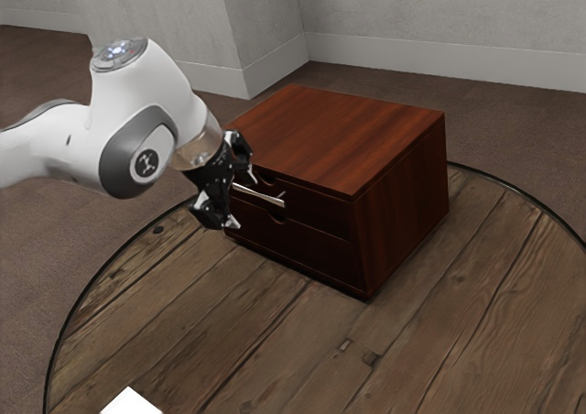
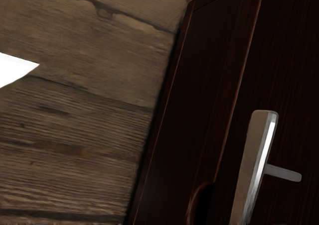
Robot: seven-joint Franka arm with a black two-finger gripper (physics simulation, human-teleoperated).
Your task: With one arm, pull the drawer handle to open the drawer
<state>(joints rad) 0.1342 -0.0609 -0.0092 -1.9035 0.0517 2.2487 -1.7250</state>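
Drawer handle (image 1: pixel 261 194), a slim silver bar on a short stem, sits on the front of the top drawer (image 1: pixel 311 205) of a dark red-brown wooden cabinet (image 1: pixel 348 139). The bar's long axis runs level, along the drawer face. The drawer looks flush with the cabinet front, so the pull appears not yet begun.

A black gripper (image 1: pixel 234 185) is at the bar's end toward the exterior view's left, with the rest of the bar lying to the gripper's right. It appears open, one finger above and one below that end, gripping nothing. In the wrist view the drawer handle (image 2: pixel 256 165) stands close ahead, clear of the dark panel behind it.

A white and grey arm (image 1: pixel 119 130) reaches in from the exterior view's left, its wrist bent down so the gripper faces the drawer front.

The cabinet stands on a round plank worktop (image 1: pixel 412 341). A small white object (image 1: pixel 128 403) lies at the near edge.
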